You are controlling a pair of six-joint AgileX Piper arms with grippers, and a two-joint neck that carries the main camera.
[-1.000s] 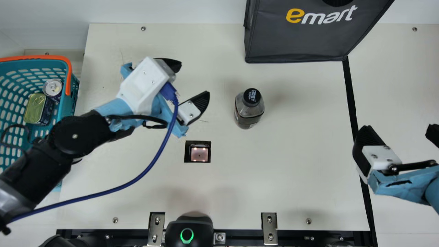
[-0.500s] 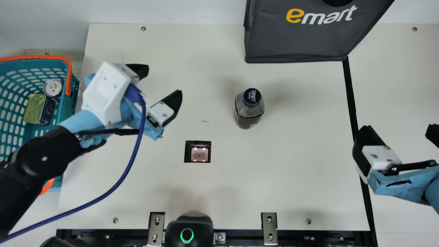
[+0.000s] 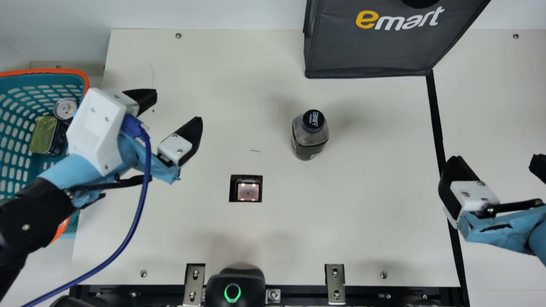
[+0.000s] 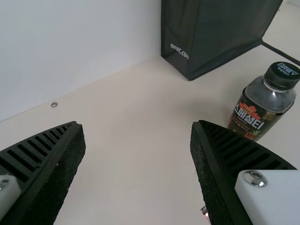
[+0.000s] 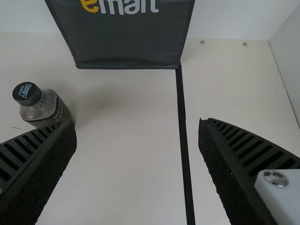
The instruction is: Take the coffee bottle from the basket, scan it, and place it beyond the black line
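My left gripper [image 3: 172,106] is open over the table's left part, between the basket [image 3: 70,76] and the coffee bottle [image 3: 310,138]. The dark-capped bottle stands upright mid-table, right of the scanner window [image 3: 248,190]. At the right, my right gripper [image 3: 497,164] is open beside the black line [image 3: 436,115], nothing between its fingers. In the left wrist view the left gripper [image 4: 137,126] has empty space between its fingers, the labelled bottle [image 4: 258,105] beyond one finger. The right wrist view has the right gripper [image 5: 138,123] with the black line between its fingers and the bottle [image 5: 44,108] partly behind one.
A dark shopping bag [image 3: 371,47] stands at the back, its corner at the black line's far end. Inside the basket are a round can [image 3: 65,108] and a flat tin [image 3: 43,135]. A black device with a green ring [image 3: 232,293] sits at the front edge.
My left arm has moved left, away from the bottle and toward the basket, its gripper staying open. Bottle and right arm have kept still.
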